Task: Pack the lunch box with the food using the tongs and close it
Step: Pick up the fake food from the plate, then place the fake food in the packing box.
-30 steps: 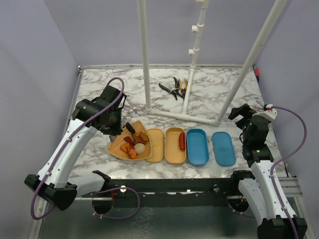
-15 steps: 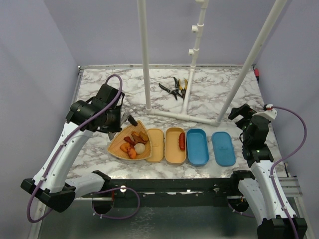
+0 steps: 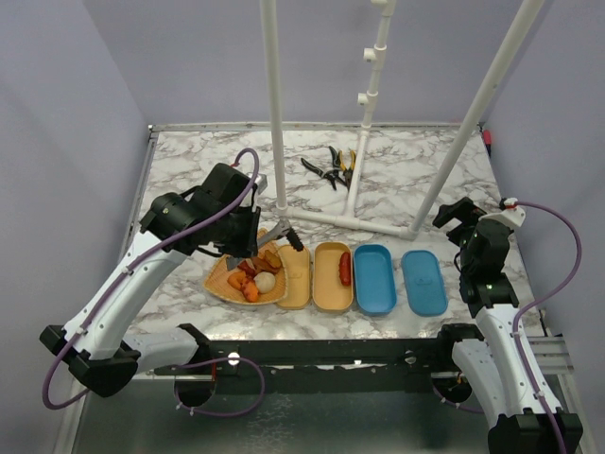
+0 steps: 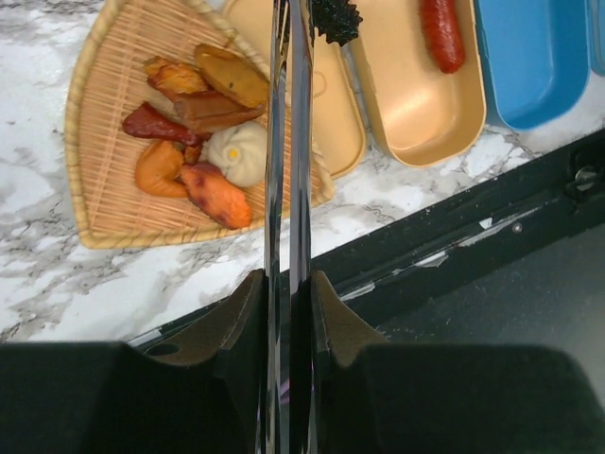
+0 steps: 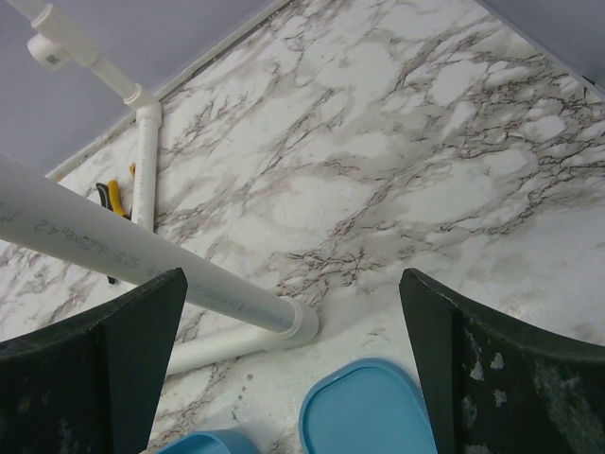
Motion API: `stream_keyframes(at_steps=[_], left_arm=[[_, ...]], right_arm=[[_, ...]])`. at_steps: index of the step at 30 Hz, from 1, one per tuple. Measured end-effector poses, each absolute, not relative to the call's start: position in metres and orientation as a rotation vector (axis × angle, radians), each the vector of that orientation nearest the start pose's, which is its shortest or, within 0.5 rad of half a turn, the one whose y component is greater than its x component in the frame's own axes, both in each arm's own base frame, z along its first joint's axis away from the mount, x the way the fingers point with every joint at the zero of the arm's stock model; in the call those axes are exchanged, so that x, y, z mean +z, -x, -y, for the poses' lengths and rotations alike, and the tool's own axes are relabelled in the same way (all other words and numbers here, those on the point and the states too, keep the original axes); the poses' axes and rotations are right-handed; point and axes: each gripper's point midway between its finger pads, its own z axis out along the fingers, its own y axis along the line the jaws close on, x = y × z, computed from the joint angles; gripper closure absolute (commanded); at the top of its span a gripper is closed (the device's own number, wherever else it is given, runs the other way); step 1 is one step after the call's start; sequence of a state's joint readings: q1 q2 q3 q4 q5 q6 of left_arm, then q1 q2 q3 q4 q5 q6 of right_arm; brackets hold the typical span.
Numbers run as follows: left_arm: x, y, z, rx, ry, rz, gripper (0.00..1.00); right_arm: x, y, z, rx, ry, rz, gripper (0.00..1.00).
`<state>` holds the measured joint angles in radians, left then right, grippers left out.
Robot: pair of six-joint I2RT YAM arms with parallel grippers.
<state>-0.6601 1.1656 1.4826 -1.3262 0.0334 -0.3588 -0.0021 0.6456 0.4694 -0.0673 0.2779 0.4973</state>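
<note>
Overhead view of a marble table (image 3: 189,161) with 2 robot arms at its near edge.

The left pincer (image 4: 286,293) is clamped around the tongs (image 4: 288,142), squeezing their 2 thin arms almost together. A spiky dark brown piece (image 4: 336,17) is pinched at the tips.

A second ago those tips were over the far part of the woven tray (image 4: 104,203), which sits at 8 o'clock from the table's middle. They have since lifted and swung toward 3 o'clock. The piece now hangs above the seam between the beige lid (image 4: 336,123) and the open beige box (image 4: 416,113).

1 red sausage (image 4: 442,33) already lies in that box. About 6 pieces remain on the tray, among them a pale round ball (image 4: 238,151).

This looks like a carry in mid-transfer. The piece likely needs a little more travel toward 3 o'clock before release, and packing is at an early stage.

The right pincer (image 5: 291,312) has not moved. It hovers wide open and empty at 3 o'clock, above the blue lid (image 3: 423,281), with the blue box (image 3: 374,279) beside it. Pliers (image 3: 333,166) lie at 12 o'clock.
</note>
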Motion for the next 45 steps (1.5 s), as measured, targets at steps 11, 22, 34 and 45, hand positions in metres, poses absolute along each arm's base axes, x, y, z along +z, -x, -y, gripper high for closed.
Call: stream_keyframes(at_steps=[11, 22, 34, 45], left_arm=[[0.244, -0.164, 0.204, -0.529, -0.630, -2.590, 0.90], [0.221, -0.149, 0.229, -0.580, -0.827, -2.600, 0.90], [0.205, -0.154, 0.239, -0.543, -0.928, -2.605, 0.90], [0.199, -0.168, 0.242, -0.481, -0.965, -2.566, 0.88]], right_arm=[[0.188, -0.294, 0.030, 0.095, -0.636, -1.708, 0.00], [0.188, -0.294, 0.030, 0.095, -0.636, -1.708, 0.00], [0.186, -0.295, 0.030, 0.093, -0.637, -1.715, 0.00], [0.186, -0.295, 0.030, 0.093, -0.637, -1.715, 0.00]])
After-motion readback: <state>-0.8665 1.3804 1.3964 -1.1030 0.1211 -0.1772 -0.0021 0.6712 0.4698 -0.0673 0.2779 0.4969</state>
